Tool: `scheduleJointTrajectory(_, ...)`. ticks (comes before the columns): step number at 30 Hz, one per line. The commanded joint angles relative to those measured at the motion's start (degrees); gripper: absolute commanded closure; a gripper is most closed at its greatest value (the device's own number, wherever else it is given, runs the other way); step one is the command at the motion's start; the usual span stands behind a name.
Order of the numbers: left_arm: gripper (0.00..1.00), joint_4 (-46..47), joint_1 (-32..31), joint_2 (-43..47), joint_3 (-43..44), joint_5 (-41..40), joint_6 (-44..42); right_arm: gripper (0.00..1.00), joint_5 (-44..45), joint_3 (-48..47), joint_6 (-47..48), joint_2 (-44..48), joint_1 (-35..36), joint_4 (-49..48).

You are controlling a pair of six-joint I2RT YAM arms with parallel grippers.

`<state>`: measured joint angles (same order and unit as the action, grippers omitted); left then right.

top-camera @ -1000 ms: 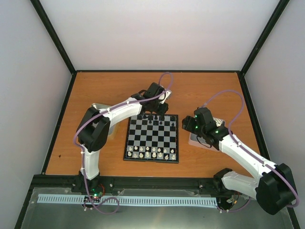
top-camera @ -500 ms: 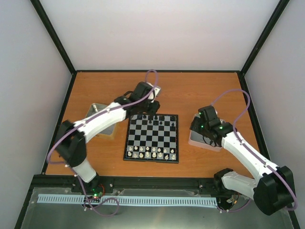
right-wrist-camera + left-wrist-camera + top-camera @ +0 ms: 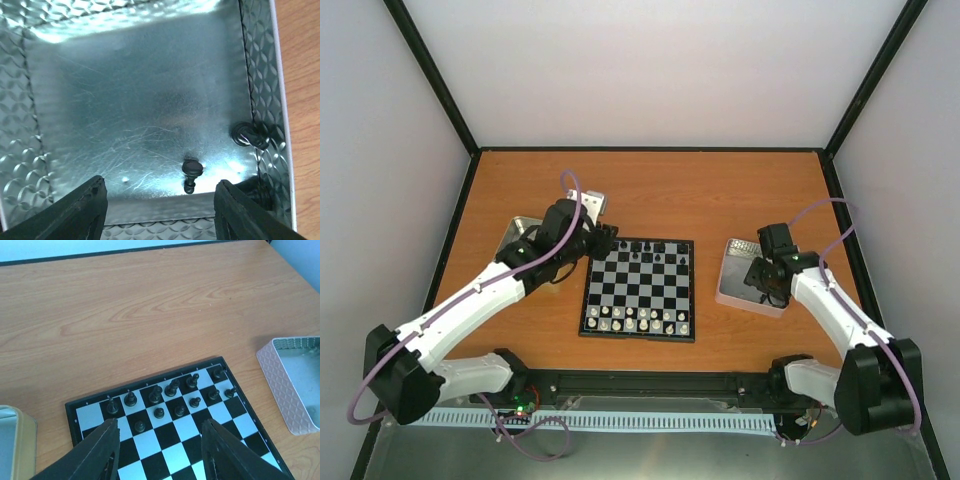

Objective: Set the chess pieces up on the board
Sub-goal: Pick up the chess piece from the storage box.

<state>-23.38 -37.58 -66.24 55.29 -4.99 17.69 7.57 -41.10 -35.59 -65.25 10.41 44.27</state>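
From above, the board (image 3: 638,285) lies mid-surface (image 3: 720,190), with black pieces (image 3: 645,247) on its far rows and white pieces (image 3: 635,320) on its near rows. The left fingers (image 3: 607,236) hover at the board's far-left corner, beside the left tray (image 3: 517,232). The right fingers (image 3: 757,283) hang over the right tray (image 3: 740,297). In the left wrist view, the left fingers (image 3: 106,452) are spread apart with nothing between them, above the board's left squares; black pieces stand in the two far rows, and the right tray sits off the board's right edge. In the right wrist view, the right fingers (image 3: 82,210) are spread wide and grasp nothing, above the tray floor. Three black pieces lie there, one right of the middle (image 3: 191,172) near the near side, one against the right wall (image 3: 248,136) and one in the near-right corner.
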Motion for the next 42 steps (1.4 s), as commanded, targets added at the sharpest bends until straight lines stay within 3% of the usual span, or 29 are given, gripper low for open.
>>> scheduleJointTrajectory(1,0.54,3.89,0.75,-0.41,2.22,-2.71,2.23,0.41,1.03,0.17,0.89,-2.78,-0.78,0.62)
scheduleJointTrajectory(8,0.53,8.38,3.04,-3.16,2.88,-3.54,2.04,0.35,-0.40,-1.62,2.55,-9.27,-2.66,-0.12)
scheduleJointTrajectory(12,0.53,10.02,6.37,-10.21,7.86,-1.89,0.52,0.34,-3.72,-3.88,5.44,-13.92,-4.41,-0.35)
scheduleJointTrajectory(19,0.53,5.60,10.54,-23.36,23.32,2.29,1.06,0.35,1.92,-15.87,7.25,-19.13,-4.53,13.90)
scheduleJointTrajectory(24,0.53,3.36,11.35,-27.42,28.67,2.64,-2.93,0.46,8.22,-18.78,0.13,-17.86,-4.61,20.62)
scheduleJointTrajectory(30,0.51,1.84,13.22,-28.57,31.28,5.96,-3.58,0.65,6.35,-17.03,-9.54,-17.91,-4.61,20.11)
scheduleJointTrajectory(35,0.51,1.03,13.24,-27.05,30.37,6.41,-4.20,0.65,4.74,-14.84,-15.78,-19.82,-4.60,16.82)
scheduleJointTrajectory(42,0.51,1.38,13.24,-25.20,29.61,7.76,-4.60,0.59,7.19,-14.09,-18.89,-22.14,-5.27,14.72)
